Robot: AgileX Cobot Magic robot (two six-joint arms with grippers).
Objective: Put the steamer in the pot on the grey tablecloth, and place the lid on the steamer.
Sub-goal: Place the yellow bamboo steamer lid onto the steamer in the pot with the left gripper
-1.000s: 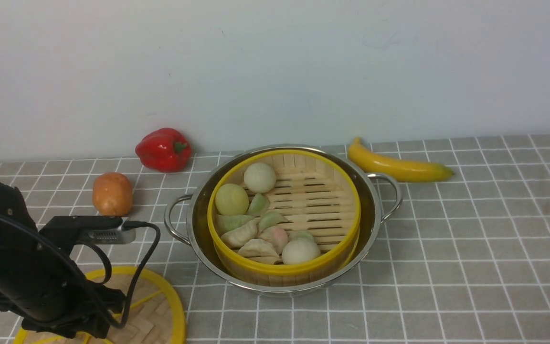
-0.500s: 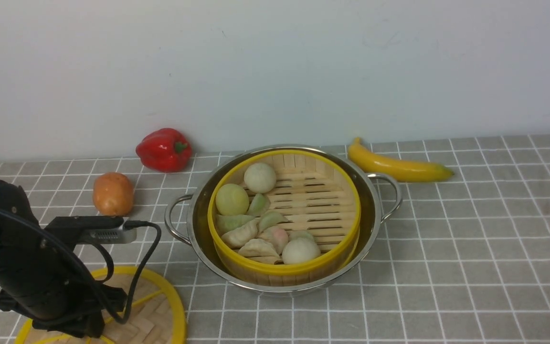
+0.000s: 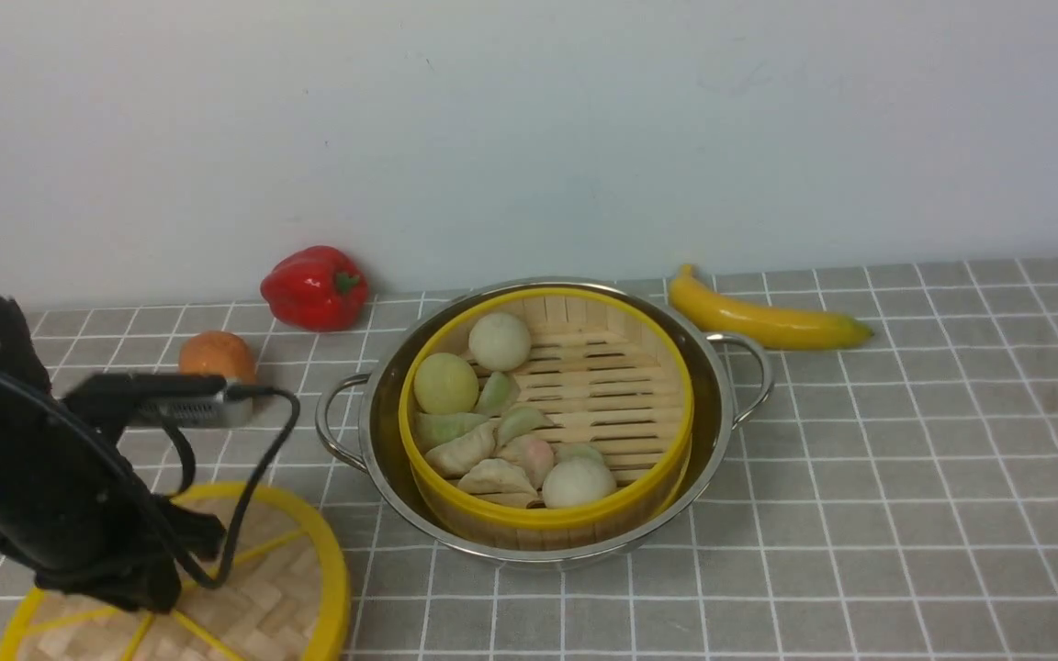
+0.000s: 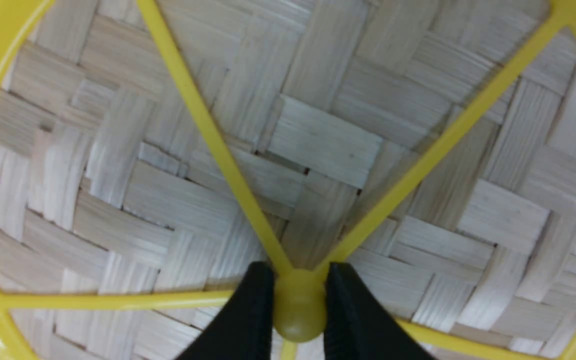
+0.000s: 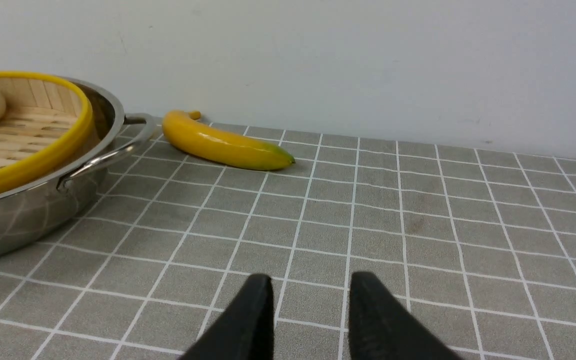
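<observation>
The steamer [image 3: 584, 386] sits inside the pot [image 3: 717, 404], its yellow rim just inside the steel rim. Pale dumplings and buns [image 3: 492, 450] crowd the left and near parts of its slatted floor. The pot stands near the middle of the grey tablecloth [image 3: 906, 441] that covers the counter, with a looped handle on each side.

The lid [image 3: 272, 588] is near the front left corner of the cloth, apart from the pot and partly cut off by the lower edge of the front view. The left gripper [image 4: 299, 302] is clamped narrowly on the lid's yellow centre hub [image 4: 298, 320], one black finger on each side, where the spokes meet. Whether the lid lies flat on the cloth or is clear of it cannot be told.

The right gripper [image 5: 310, 285] is held well above bare cloth to the right of the pot, its fingers apart and holding nothing.

A banana [image 3: 768, 321] lies behind the pot's right handle. A red bell pepper [image 3: 313, 286] stands by the wall. A potato [image 3: 217, 353] is partly hidden behind the left arm's wrist camera.
</observation>
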